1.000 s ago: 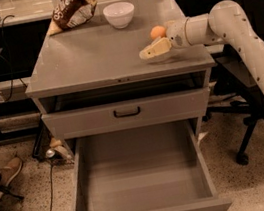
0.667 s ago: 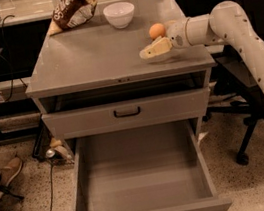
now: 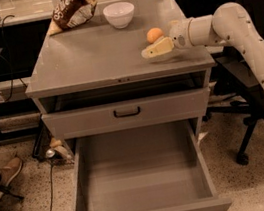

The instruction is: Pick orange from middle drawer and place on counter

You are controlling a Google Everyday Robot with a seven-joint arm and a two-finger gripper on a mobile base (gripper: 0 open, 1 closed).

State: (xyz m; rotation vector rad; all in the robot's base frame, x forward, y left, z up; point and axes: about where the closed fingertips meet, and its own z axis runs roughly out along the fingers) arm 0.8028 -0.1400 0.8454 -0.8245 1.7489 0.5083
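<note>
1. Compared with a second ago, almost nothing has shifted. The gripper (image 3: pixel 158 47) stays low over the right side of the counter (image 3: pixel 88 59), and the orange (image 3: pixel 154 34) sits slightly further left on that top.
2. The orange rests on the counter just behind the gripper's pale, wedge-shaped tip. The gripper is open and is not clasping it.
3. The orange is small, round and smooth.
4. The counter is a broad, flat, matte grey slab with a thin front edge.
5. The arm (image 3: pixel 241 32) is glossy off-white, made of rounded tubular segments, and reaches in from the right.
6. The middle drawer (image 3: pixel 139 172) is pulled fully out: a wide grey box with a flat floor, low walls and a small black handle.
7. Above it, a closed grey drawer front (image 3: pixel 74 124) bears a similar handle.
8. At the counter's back stand a smooth white bowl (image 3: pixel 119 14) and a crinkled brown snack bag (image 3: pixel 72 9).
</note>
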